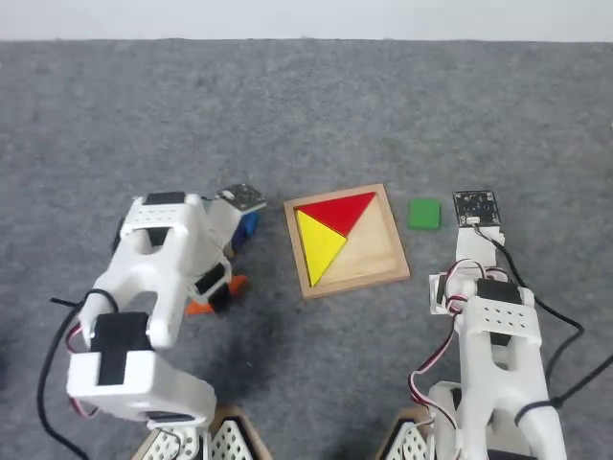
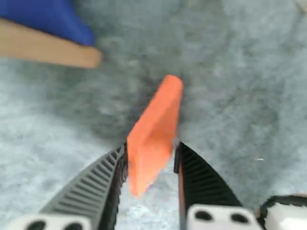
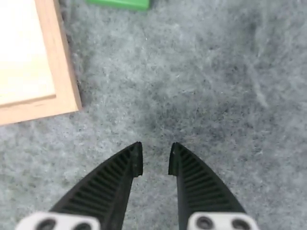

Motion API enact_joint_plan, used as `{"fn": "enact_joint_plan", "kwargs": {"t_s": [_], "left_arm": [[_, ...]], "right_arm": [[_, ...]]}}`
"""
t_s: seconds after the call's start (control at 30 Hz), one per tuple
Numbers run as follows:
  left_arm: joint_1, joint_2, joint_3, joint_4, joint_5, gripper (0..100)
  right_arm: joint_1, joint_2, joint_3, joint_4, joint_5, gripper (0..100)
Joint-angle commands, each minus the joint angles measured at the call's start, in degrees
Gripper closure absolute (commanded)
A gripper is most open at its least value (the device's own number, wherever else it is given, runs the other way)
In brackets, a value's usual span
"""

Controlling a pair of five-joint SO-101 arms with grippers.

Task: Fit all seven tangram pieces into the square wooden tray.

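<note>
My left gripper [image 2: 149,158] is opening around the orange piece [image 2: 154,129]. The piece stands on edge between my two pads, and most of it sticks out past the tips. I judge that gripping it across its thin faces would let me carry it over and lay it flat later. Whether its lower edge rests on the mat [image 1: 316,115] or hangs just clear, I cannot tell.

Beyond those tips and off to one side lies the blue piece [image 2: 48,19], cut off by the frame edge. A tan strip [image 2: 48,50] runs along its near edge. It may be the piece's wooden side or something else; I cannot make it out.

My right gripper [image 3: 154,160] holds nothing. Its fingers stand a little apart over bare mat, which suits waiting while the other hand works. A corner of the tray [image 3: 53,72] sits ahead of those tips to one side, with its bare floor beside it. The green square [image 3: 120,4] lies farther out, mostly cut off.

From above, the red triangle [image 1: 337,211] and yellow triangle [image 1: 316,244] already lie side by side in the tray, filling about half. That makes two pieces in and three more accounted for. The last two may be under my left arm, or out of frame.
</note>
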Motion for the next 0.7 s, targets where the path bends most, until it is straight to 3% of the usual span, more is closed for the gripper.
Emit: {"fn": "enact_joint_plan", "kwargs": {"t_s": [0.0,0.37,0.67], "left_arm": [[-0.53,-3.25,-3.65,1.14,-0.88,84],[-0.79,-5.19,-8.84,4.22,5.8,83],[-1.05,-24.0,5.14,0.97,5.89,83]], "right_arm": [[-0.66,-1.71,-0.44,-1.1,0.53,88.9],[-0.66,-1.71,-0.44,-1.1,0.53,88.9],[-0.66,-1.71,-0.44,-1.1,0.53,89.0]]}}
